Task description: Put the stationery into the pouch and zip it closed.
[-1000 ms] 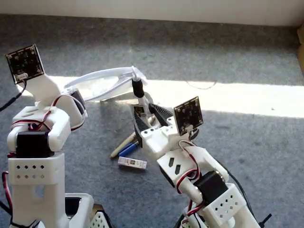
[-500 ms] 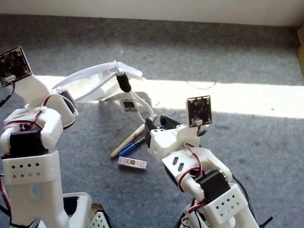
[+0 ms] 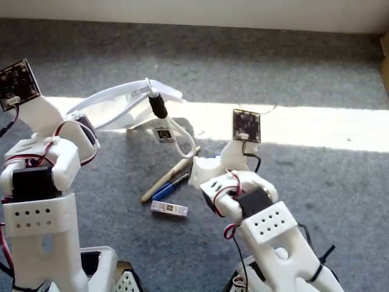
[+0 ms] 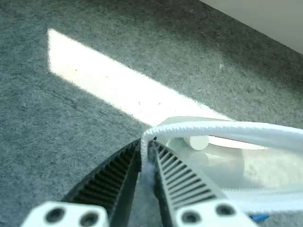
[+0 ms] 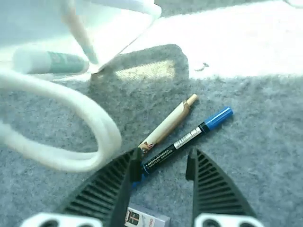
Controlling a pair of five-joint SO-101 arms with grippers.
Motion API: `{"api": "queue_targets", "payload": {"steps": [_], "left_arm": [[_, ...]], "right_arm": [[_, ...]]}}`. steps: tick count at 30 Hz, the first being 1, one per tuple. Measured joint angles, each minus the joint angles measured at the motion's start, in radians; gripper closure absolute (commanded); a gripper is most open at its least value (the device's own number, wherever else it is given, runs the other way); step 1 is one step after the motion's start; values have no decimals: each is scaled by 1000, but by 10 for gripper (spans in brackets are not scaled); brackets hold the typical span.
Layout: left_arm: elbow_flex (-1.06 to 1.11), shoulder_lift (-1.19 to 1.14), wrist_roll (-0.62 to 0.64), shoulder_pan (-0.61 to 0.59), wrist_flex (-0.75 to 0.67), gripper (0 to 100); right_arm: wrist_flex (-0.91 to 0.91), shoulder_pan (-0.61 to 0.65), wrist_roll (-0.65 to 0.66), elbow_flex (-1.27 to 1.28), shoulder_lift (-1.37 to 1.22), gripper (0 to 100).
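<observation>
Jaws of the left gripper (image 4: 147, 144) are pressing together on the white zipper edge (image 4: 213, 126) of the pouch (image 4: 236, 165), pinching it right at their tips. The gripper is holding that end of the clear pouch off the bench (image 3: 273, 67), so its mouth is gaping. A white cylinder (image 4: 196, 142) is lying inside, just beyond the pinched edge.

The right gripper (image 5: 164, 158) is standing open and holding nothing. It is hovering low over two pens that are lying side by side on the bench. The blue-capped pen (image 5: 189, 137) is running across the gap between the jaws, its dark end passing by one fingertip. The beige pen (image 5: 168, 124) is lying just beside it, on the side toward the pouch.

A small white box (image 3: 169, 208) is resting near the pens, on the side away from the pouch. A thick white cord loop (image 5: 94, 123) is hanging from the pouch and curling down close to the beige pen. In the high view the cord is leading up to a black piece (image 3: 158, 106) at the pouch's mouth.

Through the pouch wall a white tube with green print (image 5: 47, 61) is showing, with a slim pen-like shape (image 5: 78, 28) leaning above it.

A strip of sunlight (image 3: 316, 128) is crossing the bench under the pouch.
</observation>
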State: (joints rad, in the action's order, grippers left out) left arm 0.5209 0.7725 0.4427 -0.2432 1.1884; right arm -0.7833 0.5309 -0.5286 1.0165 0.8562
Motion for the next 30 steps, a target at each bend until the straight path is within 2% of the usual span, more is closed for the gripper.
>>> {"api": "queue_targets", "payload": {"steps": [19,30], "left_arm": [[0,0,0,0,0,993],[0,0,0,0,0,993]], "right_arm": [[0,-5,-175,-295,-577,850],[0,-75,-184,-382,-753,850]]}}
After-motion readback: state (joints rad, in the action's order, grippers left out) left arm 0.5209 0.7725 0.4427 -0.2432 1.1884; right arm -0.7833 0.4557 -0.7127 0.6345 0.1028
